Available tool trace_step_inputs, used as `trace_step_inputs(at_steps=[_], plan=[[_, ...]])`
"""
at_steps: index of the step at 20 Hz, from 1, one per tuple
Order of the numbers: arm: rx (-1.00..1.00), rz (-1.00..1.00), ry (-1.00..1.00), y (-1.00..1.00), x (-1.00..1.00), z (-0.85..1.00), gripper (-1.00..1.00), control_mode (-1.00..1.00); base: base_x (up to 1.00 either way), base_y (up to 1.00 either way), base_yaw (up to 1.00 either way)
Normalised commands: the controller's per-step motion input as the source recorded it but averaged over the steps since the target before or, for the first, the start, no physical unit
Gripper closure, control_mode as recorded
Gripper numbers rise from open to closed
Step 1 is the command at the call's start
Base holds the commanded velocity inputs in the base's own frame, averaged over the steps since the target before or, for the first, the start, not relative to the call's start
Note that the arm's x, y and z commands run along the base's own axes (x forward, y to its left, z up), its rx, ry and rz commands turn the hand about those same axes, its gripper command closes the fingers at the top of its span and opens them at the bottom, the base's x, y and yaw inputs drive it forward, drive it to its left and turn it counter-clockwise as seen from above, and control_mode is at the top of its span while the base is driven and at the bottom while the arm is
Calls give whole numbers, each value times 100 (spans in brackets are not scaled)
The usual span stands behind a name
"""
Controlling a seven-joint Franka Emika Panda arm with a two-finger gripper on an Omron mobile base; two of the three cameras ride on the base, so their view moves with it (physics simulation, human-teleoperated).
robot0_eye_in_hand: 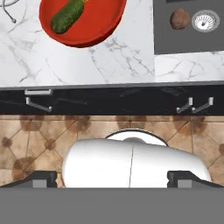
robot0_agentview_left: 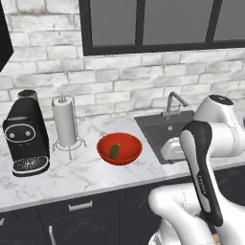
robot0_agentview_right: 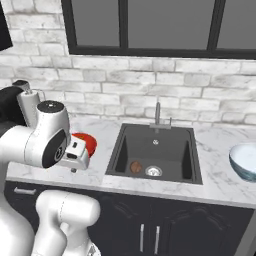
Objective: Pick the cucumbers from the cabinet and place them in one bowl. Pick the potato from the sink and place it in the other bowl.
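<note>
1. Tabletop [robot0_agentview_left: 72,177]: pale marble w/ grey veins, running along a white brick wall under a dark-framed window; dark cupboards below.
2. Sink [robot0_agentview_right: 131,134]: dark grey basin set into the tabletop, silver drain ring [robot0_agentview_right: 153,171] at its near end, slim faucet [robot0_agentview_right: 158,114] at the back.
3. Coffee machine [robot0_agentview_left: 26,139], black, at far left of the tabletop; paper towel roll [robot0_agentview_left: 64,120] on a wire stand just beside it.
4. Red bowl [robot0_agentview_left: 131,154]: wide, shallow, glossy, on the tabletop between towel stand and sink.
5. Pale blue bowl [robot0_agentview_right: 244,161]: on the tabletop right of the sink, partly cut by the frame edge.
6. Gripper [robot0_eye_in_hand: 112,178]: fingers spread wide, nothing between them; hand camera looks down at tabletop edge, cupboard fronts and tiled floor.
7. Cucumber [robot0_agentview_left: 114,151]: one lies in the red bowl, dark green, stubby. Probably only one in there; the second I can't make out.
8. Potato [robot0_agentview_right: 135,166]: brown lump on the sink floor, just beside the drain ring.
9. Handling, my read: potato is firm, light, a bit lumpy, may roll. Take it across the middle, fingers down from above, clear of the sink wall.
10. Writing/brands: none readable.
</note>
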Motion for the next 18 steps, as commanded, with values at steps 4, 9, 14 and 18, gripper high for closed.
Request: trace_step_inputs(at_steps=[4,9,14,18], plan=[[0,0,0,0,0,0,-100,100,-100,13,0],[0,0,0,0,0,0,-100,100,-100,11,-8],[0,0,0,0,0,0,-100,100,-80,56,-26],[0,0,0,0,0,0,-100,100,22,70,-19]])
